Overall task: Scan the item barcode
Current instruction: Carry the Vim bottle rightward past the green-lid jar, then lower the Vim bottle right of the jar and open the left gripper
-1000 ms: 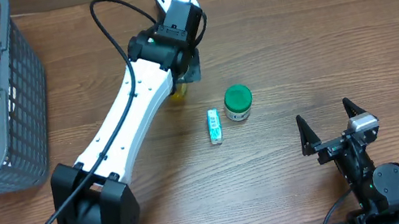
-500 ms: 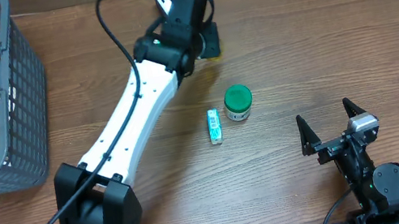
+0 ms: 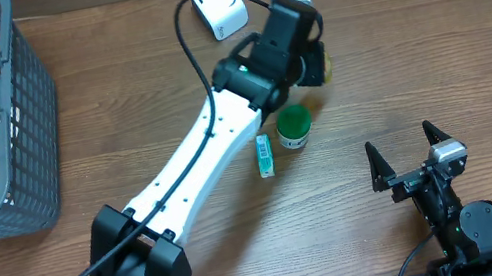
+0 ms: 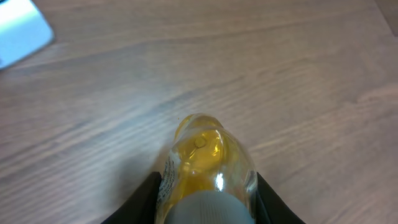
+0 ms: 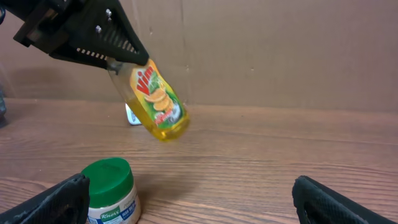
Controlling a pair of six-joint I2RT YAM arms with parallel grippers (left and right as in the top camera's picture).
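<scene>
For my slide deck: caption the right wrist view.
Left gripper holds a tilted yellow soap bottle above the table, behind a green-lidded jar.

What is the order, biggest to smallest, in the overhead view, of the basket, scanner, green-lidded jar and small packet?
1. basket
2. scanner
3. green-lidded jar
4. small packet, roughly as long as the jar is wide, but far narrower

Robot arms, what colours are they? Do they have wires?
The left arm is long and white with black joints, and a black cable loops beside it. The right arm is black, with a small grey block on top and pointed black jaws.
</scene>
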